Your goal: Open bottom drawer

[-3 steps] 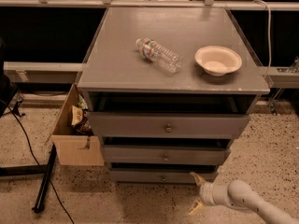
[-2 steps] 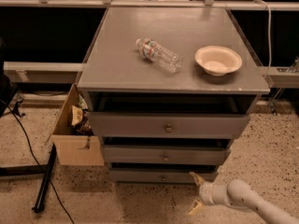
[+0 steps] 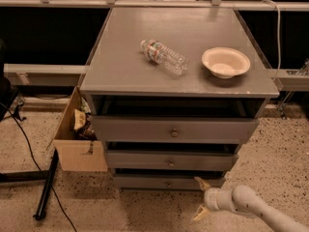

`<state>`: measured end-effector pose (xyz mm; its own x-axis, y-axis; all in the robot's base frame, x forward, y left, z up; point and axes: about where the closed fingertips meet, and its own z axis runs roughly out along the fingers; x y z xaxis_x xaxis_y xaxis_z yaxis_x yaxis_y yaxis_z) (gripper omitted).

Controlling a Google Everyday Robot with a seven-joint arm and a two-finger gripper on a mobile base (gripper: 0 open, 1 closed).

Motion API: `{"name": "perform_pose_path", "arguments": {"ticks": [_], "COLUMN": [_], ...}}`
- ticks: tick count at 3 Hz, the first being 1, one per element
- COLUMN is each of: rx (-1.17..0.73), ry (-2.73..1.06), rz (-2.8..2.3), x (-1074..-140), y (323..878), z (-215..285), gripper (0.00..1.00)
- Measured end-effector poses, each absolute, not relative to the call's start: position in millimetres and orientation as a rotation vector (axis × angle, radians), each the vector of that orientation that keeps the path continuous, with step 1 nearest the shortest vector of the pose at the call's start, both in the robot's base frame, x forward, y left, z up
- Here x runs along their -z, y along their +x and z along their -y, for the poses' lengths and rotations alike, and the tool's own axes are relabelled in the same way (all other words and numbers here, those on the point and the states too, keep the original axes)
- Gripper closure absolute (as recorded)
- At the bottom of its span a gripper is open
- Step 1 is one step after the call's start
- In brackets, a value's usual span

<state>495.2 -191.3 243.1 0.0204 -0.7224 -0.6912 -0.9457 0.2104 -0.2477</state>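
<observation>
Bottom drawer is the slimmest grey front, lowest in the stack just above the floor, with a tiny round knob dead centre. My gripper sits just near of its right end, fingers spread wide, holding nothing. A cardboard box crowds the left edge, and speckled floor runs along the near side.

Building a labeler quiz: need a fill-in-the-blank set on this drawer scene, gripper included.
1. The plastic bottle lies on its ____ atop the cabinet, near the bowl.
2. The gripper hovers near the floor, to the ____ of the knob on the bottom drawer, as pictured.
3. Its jaws stand ____, holding nothing.
Missing words: side; right; open.
</observation>
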Motion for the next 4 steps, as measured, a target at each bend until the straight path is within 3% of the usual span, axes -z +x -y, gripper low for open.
{"name": "perform_pose_path", "arguments": {"ticks": [4], "rx": [-0.280], "ry": [-1.590], "rz": [-1.775], "x": [-198.6], "y": [542.4], "z": [197.5], "gripper": [0.00]}}
